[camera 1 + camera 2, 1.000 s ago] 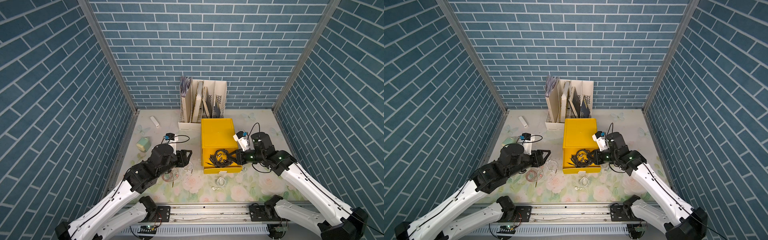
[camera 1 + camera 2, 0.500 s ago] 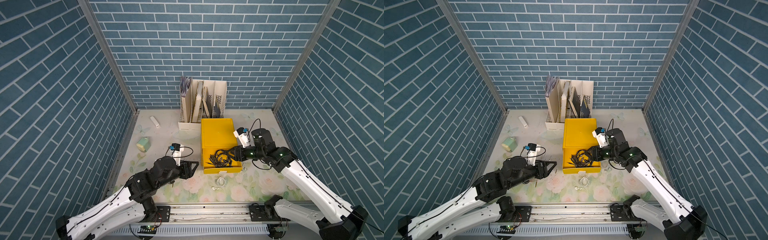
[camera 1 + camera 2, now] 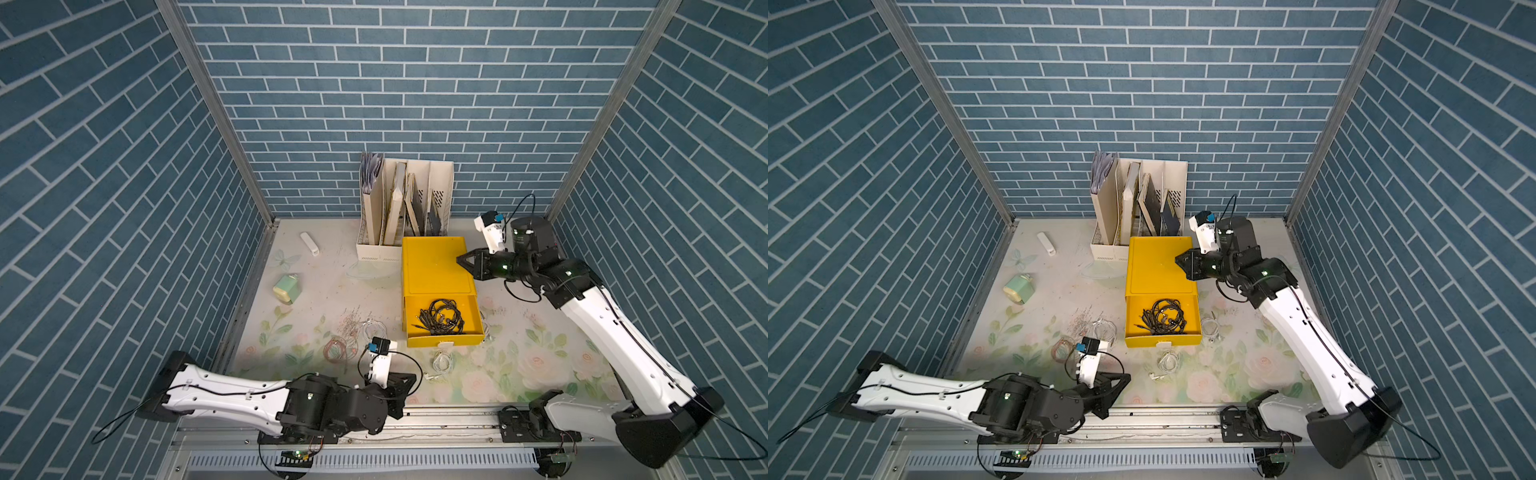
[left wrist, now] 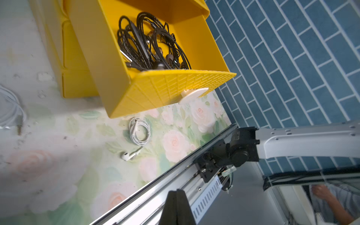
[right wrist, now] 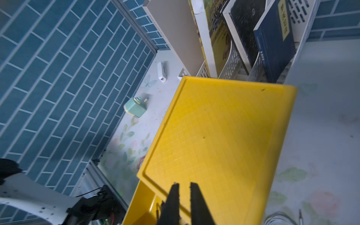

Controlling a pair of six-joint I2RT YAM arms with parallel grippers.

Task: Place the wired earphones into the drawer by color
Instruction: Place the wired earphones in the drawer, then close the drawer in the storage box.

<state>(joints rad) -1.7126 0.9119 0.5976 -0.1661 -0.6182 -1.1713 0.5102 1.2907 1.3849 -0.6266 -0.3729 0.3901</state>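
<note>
Well, my left pincer lies low, closed and empty; my right pincer, closed too, hovers over the yellow cabinet.

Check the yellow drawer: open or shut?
Open: the drawer sticks out from the yellow cabinet, with black earphones lying in it.

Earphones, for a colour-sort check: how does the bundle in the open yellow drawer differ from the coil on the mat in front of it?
The drawer bundle is black; the mat coil is white. The bundle is a tangle of several cables, the coil one small loop. The bundle lies inside the drawer, the coil outside it. Both are wired earphones.
</note>
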